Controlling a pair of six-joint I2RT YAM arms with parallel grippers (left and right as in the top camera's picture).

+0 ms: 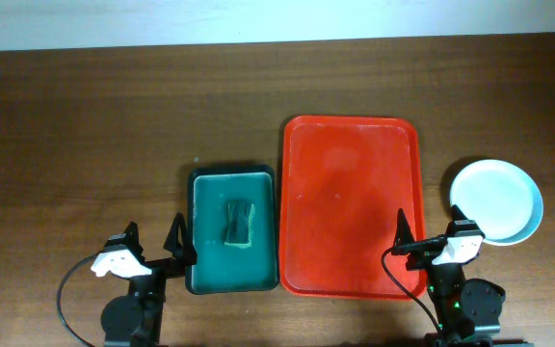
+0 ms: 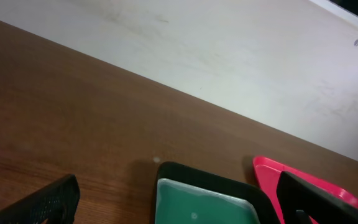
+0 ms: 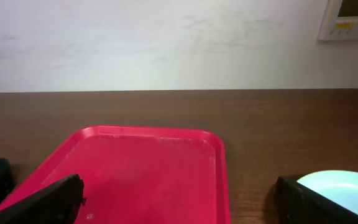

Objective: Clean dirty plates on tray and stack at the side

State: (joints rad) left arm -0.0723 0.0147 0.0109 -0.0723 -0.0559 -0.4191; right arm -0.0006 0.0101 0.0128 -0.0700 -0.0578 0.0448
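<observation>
The red tray [image 1: 351, 207] lies bare in the middle of the table; it also shows in the right wrist view [image 3: 148, 171] and at the edge of the left wrist view [image 2: 272, 171]. Pale-blue plates [image 1: 495, 200] sit in a stack on the table right of the tray, and their rim shows in the right wrist view [image 3: 344, 186]. How many are stacked I cannot tell. My left gripper [image 1: 154, 243] is open and empty near the front edge, left of the dark tray. My right gripper [image 1: 430, 231] is open and empty at the red tray's front right corner.
A dark teal-green tray [image 1: 231, 227] with a dark sponge [image 1: 240, 223] in it lies left of the red tray; its far corner shows in the left wrist view [image 2: 204, 196]. A pale wall runs behind the table's far edge.
</observation>
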